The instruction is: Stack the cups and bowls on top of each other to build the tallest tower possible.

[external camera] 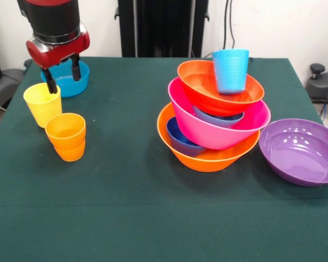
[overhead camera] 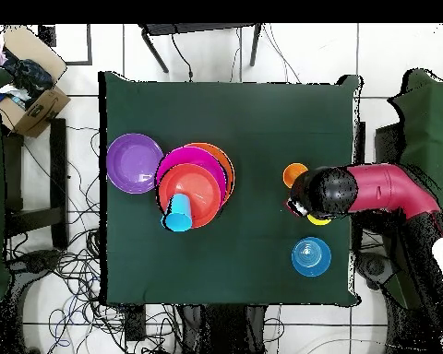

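Note:
The tower stands right of centre: a large orange bowl [external camera: 208,158] at the base, a dark blue bowl [external camera: 180,139] in it, then a pink bowl [external camera: 218,131], a light blue bowl [external camera: 221,117], a red-orange bowl [external camera: 208,90] and a light blue cup [external camera: 230,70] on top. It leans; in the overhead view its top cup [overhead camera: 178,213] sits off-centre. A yellow cup [external camera: 42,103] and an orange cup [external camera: 66,136] stand at the left. My gripper [external camera: 63,77] is open and empty, above and just right of the yellow cup. A small teal bowl [external camera: 71,81] sits behind it.
A wide purple bowl [external camera: 300,150] lies alone to the right of the tower, to its left in the overhead view [overhead camera: 133,163]. In the overhead view my arm [overhead camera: 373,192] covers most of the yellow cup [overhead camera: 318,220]. A cardboard box [overhead camera: 31,92] sits off the table.

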Available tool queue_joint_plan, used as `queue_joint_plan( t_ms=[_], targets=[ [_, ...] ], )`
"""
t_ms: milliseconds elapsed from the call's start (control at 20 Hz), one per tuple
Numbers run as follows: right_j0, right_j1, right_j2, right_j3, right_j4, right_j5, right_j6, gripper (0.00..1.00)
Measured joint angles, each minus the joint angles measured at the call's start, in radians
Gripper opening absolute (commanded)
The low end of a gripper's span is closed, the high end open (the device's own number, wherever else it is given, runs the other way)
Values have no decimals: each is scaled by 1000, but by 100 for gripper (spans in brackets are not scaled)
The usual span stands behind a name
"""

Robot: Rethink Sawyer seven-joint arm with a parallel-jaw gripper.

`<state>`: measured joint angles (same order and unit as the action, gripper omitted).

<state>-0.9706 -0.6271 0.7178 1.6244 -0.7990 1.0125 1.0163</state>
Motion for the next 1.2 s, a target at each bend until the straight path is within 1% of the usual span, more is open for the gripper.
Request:
queue_joint_plan(
  t_ms=[500, 950, 1200],
  targets=[
    [-21, 4, 0, 35, -27, -4, 0, 100],
    [-20, 4, 0, 38, -83, -41, 0, 100],
    [-20, 5, 0, 40, -101, -52, 0, 100]
  ],
)
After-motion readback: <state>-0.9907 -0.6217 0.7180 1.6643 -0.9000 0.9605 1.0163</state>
